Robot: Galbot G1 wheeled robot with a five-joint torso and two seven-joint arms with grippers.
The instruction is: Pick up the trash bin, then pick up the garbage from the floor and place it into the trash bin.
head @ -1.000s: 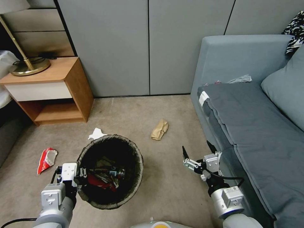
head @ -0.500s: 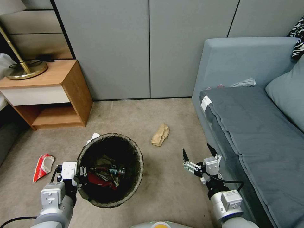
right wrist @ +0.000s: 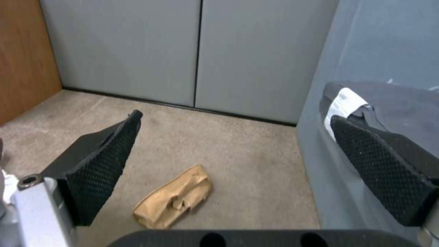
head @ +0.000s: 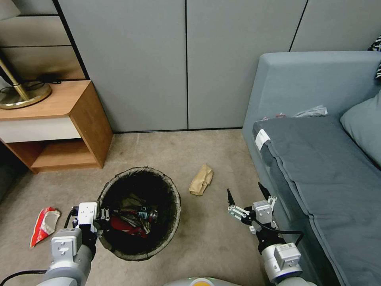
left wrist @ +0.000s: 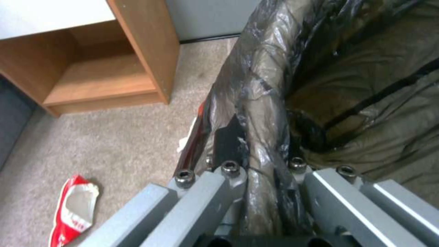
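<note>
Nearest, the left gripper (head: 102, 219) is clamped on the liner-wrapped rim of the trash bin (head: 170, 222), which holds a bottle and wrappers. The right gripper (head: 245, 193) hangs spread wide and empty beside the sofa (head: 317, 167). Beyond, crumpled brown paper (head: 201, 180) lies on the carpet; a red-and-white packet (head: 43, 225) lies left.

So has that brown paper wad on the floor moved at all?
No. The brown paper wad keeps its spot beside the sofa corner; the camera itself shifted.
</note>
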